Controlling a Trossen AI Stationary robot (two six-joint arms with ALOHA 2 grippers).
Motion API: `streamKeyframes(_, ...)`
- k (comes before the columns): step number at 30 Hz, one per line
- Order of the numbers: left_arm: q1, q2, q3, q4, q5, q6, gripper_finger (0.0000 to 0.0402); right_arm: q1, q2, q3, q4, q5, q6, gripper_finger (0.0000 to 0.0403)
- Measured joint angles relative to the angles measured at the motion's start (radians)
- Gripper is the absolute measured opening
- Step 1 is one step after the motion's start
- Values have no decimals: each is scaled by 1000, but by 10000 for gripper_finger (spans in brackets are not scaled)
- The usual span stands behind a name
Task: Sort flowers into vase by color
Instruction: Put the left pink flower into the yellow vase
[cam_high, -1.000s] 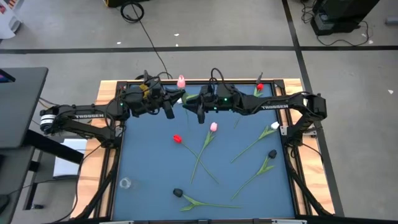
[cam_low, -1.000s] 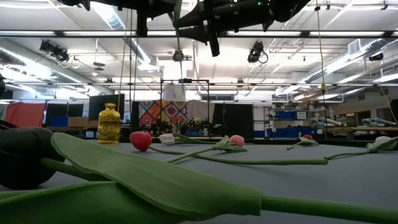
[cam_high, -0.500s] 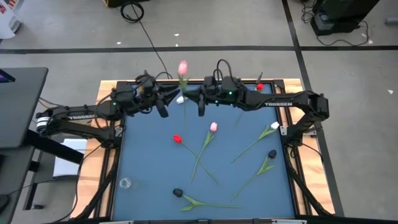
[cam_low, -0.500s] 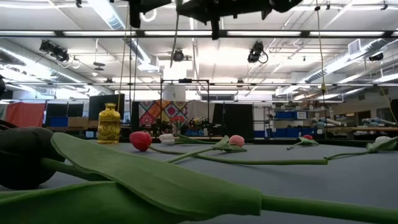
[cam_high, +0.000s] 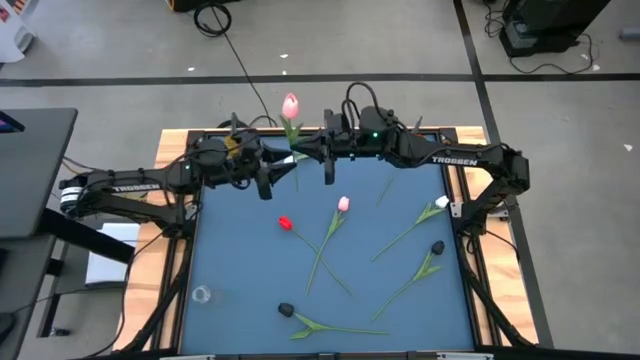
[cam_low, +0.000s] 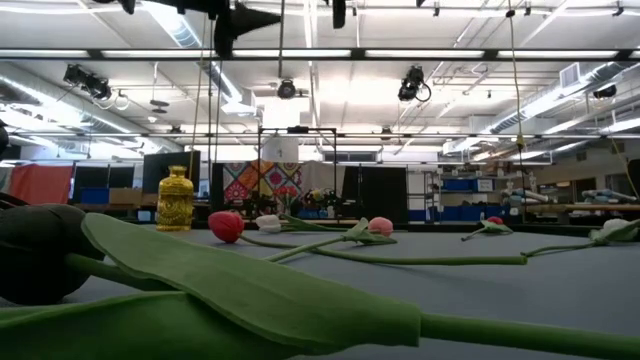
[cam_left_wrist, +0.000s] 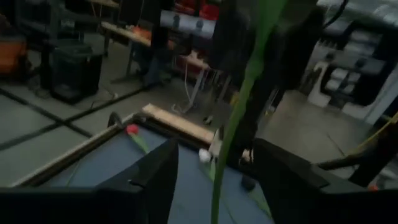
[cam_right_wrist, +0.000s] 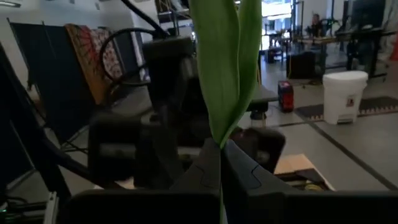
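Observation:
A pink tulip (cam_high: 290, 104) stands upright over the table's far edge, its green stem and leaf (cam_right_wrist: 224, 68) in my right gripper (cam_right_wrist: 221, 152), which is shut on it. My left gripper (cam_left_wrist: 214, 168) faces it from the table's left, open, with the stem (cam_left_wrist: 233, 124) hanging between its fingers untouched. A red (cam_high: 284, 222), a pink (cam_high: 343, 204), a white (cam_high: 441, 202) and two black tulips (cam_high: 437, 247) (cam_high: 286, 311) lie flat on the blue mat. A gold vase (cam_low: 175, 199) stands at the far left. My right gripper pinches the pink tulip at the base of its leaf (cam_right_wrist: 221, 138) between its two fingers. The fingers come in level from the table's right and lie across the stem. The flower stands upright, head up, lifted clear of the mat, with stem running on below the fingers.
Another red tulip (cam_high: 417, 139) lies at the far right corner. A small clear glass (cam_high: 202, 295) stands near the left front. A wooden frame (cam_high: 170, 140) edges the mat. Both arms crowd the far edge; the mat's left middle is bare.
My right gripper has shut on the pink tulip's stem and gone up with it. My left gripper has opened and let the stem go. The tulip has risen, its head now beyond the far edge in the high view.

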Motion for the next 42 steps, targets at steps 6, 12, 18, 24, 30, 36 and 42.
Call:
streamKeyframes(6,0,-3,1,59,0,9,147,1,1,0,-42,-7,-21,5)
streamKeyframes(12,0,13,0,52,6,52,106,2,1,0,-52,-26,-18,7)
streamKeyframes(18,0,24,0,60,17,55,89,2,1,0,-50,-27,-20,7)
streamKeyframes(24,-2,33,1,65,18,107,52,2,1,-1,-42,-40,-21,8)
streamKeyframes(30,-2,31,1,67,18,163,9,2,1,-1,-38,2,-16,38)
streamKeyframes(36,-2,31,1,67,35,185,8,2,1,-1,-43,29,5,118)
streamKeyframes(42,-1,31,1,59,35,186,7,0,1,-1,-40,37,5,110)
